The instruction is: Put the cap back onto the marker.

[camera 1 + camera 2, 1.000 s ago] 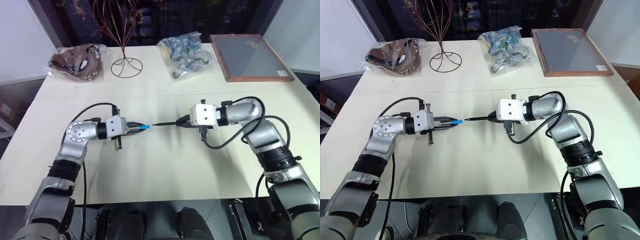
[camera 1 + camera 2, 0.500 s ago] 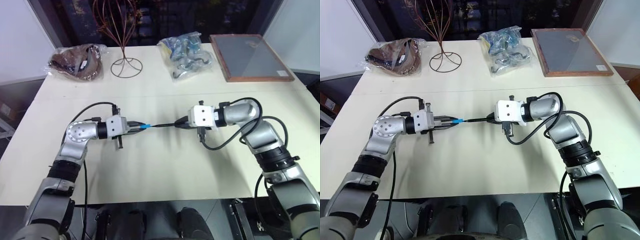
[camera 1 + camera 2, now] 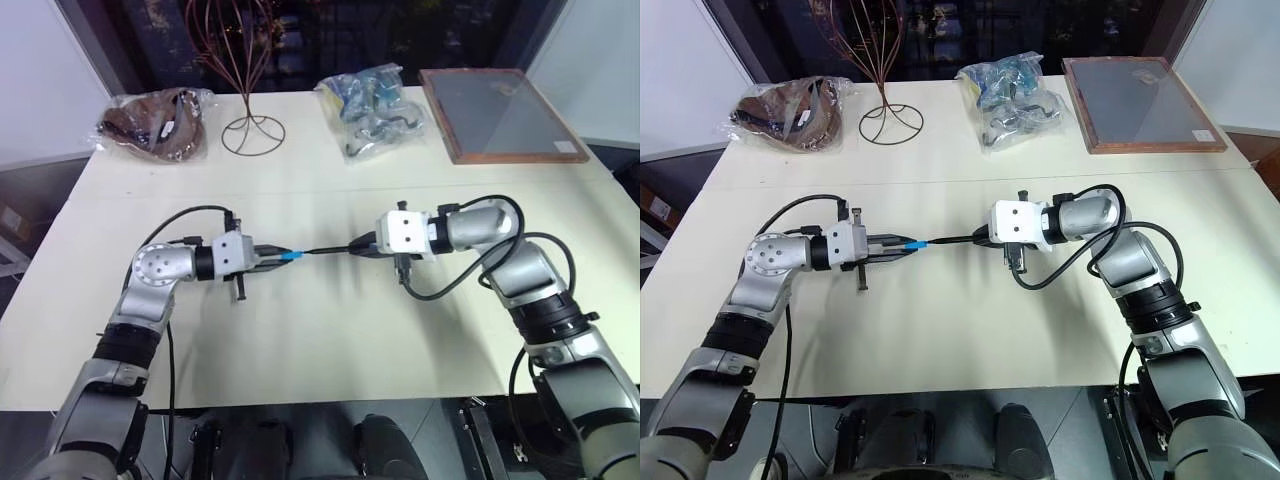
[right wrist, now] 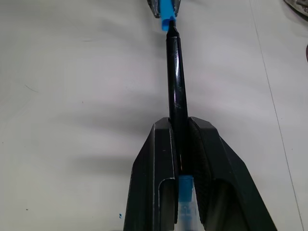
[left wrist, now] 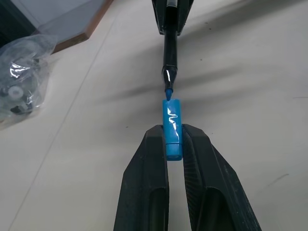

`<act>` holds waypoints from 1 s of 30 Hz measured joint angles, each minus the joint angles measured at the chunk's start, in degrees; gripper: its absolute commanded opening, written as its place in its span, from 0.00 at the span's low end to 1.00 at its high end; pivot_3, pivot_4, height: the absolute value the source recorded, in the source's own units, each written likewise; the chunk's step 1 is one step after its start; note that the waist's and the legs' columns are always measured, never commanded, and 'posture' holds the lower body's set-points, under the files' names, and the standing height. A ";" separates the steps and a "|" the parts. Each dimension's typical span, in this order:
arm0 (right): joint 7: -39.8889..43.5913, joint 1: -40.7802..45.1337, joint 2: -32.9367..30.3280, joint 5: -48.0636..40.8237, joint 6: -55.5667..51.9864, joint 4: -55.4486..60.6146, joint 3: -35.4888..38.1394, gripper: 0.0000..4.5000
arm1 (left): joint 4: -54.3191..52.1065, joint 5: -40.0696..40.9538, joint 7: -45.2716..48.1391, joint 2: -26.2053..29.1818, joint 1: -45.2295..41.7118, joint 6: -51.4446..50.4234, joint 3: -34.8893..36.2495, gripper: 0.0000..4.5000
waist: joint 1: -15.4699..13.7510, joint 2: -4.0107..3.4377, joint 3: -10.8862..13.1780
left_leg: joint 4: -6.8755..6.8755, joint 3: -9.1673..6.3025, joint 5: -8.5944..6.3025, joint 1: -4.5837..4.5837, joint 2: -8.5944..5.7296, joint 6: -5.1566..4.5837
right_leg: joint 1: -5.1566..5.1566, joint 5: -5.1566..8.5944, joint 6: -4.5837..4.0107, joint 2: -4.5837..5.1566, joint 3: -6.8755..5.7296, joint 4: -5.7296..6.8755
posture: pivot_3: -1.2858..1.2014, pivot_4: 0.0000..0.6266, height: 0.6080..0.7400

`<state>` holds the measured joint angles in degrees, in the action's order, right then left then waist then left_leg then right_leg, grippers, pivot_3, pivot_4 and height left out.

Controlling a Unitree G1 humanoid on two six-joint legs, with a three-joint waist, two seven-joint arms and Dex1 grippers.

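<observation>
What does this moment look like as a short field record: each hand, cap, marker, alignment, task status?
left hand: shut on the cap, pointing toward the right hand
right hand: shut on the marker, pointing toward the left hand
cap: bright blue, its open end facing the marker
marker: black, its tip at the cap's mouth
alignment: marker and cap roughly in one line above the table
task status: cap not yet pushed on

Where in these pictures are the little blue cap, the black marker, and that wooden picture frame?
small bright blue plastic cap (image 5: pixel 173 129), left wrist view, on its exposed front half.
thin black marker (image 4: pixel 175 77), right wrist view, mid-barrel.
brown wooden picture frame (image 3: pixel 442 122), left eye view, on its left-hand edge.
</observation>
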<state>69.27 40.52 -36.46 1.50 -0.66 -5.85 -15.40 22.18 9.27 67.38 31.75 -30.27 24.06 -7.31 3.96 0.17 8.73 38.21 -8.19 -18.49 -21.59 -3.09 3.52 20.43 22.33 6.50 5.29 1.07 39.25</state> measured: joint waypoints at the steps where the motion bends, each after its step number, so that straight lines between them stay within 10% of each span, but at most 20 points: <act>1: 0.02 0.00 0.00 0.00 0.00 0.00 -0.01 0.01 | -0.29 0.06 0.01 0.00 0.32 0.00 0.00 0.00 | 0.00 0.00 0.00 | 0.00 0.00 0.00 0.00 0.00 0.00 | 0.00 0.00 0.00 0.00 0.00 0.00 | 0.52 0.24 1.00; 30: 0.68 -0.31 -0.55 -0.02 -0.22 0.15 -0.04 0.01 | -1.10 0.14 -0.79 0.73 0.96 -0.02 0.00 0.00 | -0.01 0.00 0.00 | 0.01 0.00 0.00 0.00 0.00 0.00 | 0.00 0.00 0.00 0.00 0.00 0.00 | 0.52 0.24 1.00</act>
<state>69.95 40.22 -37.02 1.48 -0.88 -5.69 -15.44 21.07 9.40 66.60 32.48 -29.31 24.03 -7.31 3.94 0.17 8.73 38.21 -8.18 -18.49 -21.59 -3.10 3.52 20.43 22.33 6.50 5.29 1.07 39.25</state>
